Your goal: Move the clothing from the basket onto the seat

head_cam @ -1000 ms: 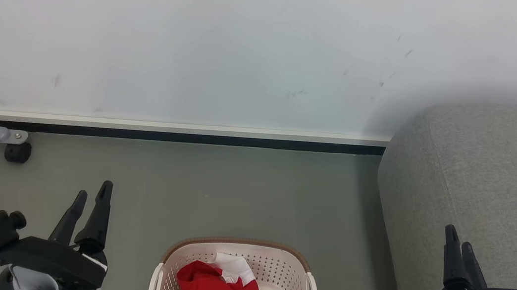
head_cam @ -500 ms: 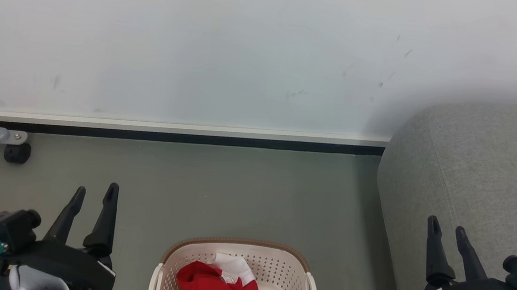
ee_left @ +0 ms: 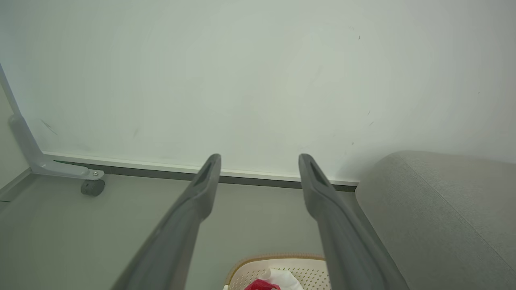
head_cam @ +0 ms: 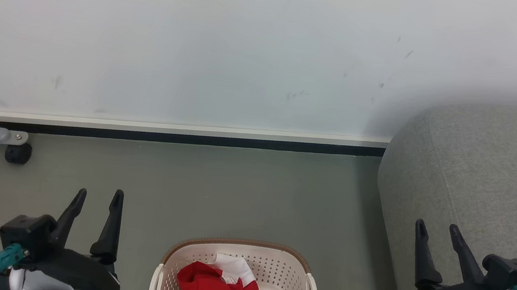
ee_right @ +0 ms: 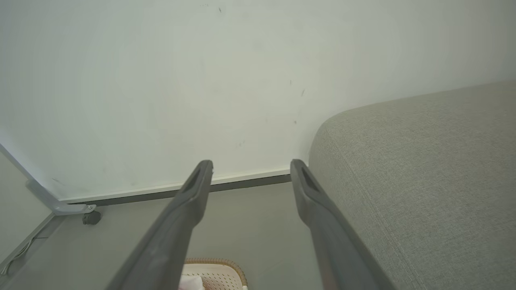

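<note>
The basket [head_cam: 238, 240] stands on the grey floor [head_cam: 232, 191]. The clothing [head_cam: 212, 288] lies bunched inside it as a red heap with white panels, mostly in the basket's left half. It may be one garment or two, because the picture's edge cuts the heap off. The seat [head_cam: 483, 184] rises just right of the basket. The left gripper [head_cam: 100, 191] hovers left of the basket, fingers spread, holding nothing. The right gripper [head_cam: 438, 224] hovers right of the basket, in front of the seat's side, fingers likewise apart. Beyond the basket a white wall [head_cam: 252, 39] meets the floor, and a dark castor [head_cam: 17, 153] sits against it, well to the basket's left.
</note>
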You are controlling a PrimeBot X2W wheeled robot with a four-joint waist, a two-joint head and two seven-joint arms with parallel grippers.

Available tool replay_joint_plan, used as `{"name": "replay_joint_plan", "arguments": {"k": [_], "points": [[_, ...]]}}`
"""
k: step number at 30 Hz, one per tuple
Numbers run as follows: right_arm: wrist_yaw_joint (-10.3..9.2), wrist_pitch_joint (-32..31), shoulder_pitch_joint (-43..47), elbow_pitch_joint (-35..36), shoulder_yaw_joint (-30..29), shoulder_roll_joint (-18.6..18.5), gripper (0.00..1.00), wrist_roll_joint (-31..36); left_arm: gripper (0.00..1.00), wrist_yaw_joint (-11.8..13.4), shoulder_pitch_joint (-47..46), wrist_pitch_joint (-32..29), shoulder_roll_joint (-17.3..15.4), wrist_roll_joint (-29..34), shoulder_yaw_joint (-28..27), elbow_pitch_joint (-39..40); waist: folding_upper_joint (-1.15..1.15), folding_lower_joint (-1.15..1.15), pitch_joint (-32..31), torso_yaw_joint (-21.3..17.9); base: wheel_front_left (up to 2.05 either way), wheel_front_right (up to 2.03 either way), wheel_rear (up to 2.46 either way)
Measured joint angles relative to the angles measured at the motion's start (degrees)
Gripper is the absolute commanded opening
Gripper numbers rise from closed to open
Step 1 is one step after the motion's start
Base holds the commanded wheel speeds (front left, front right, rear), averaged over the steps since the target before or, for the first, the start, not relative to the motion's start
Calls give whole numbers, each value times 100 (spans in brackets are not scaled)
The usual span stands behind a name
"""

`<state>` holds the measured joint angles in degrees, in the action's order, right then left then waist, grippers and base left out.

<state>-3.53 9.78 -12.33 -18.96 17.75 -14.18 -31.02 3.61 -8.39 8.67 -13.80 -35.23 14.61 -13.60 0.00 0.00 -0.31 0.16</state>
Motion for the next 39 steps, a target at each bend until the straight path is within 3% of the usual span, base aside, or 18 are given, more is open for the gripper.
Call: {"name": "replay_joint_plan", "arguments": {"k": [20,39], "points": [[-234,445,-138,-181,437,-144,100,1221,100,301,-62,254,-137,1172,214,-41,0,0,13,4,0,0,0],[-225,448,-147,-188,372,-134,100,1213,100,303,-62,225,-127,1200,191,-48,0,0,39,6,0,0,0]]}}
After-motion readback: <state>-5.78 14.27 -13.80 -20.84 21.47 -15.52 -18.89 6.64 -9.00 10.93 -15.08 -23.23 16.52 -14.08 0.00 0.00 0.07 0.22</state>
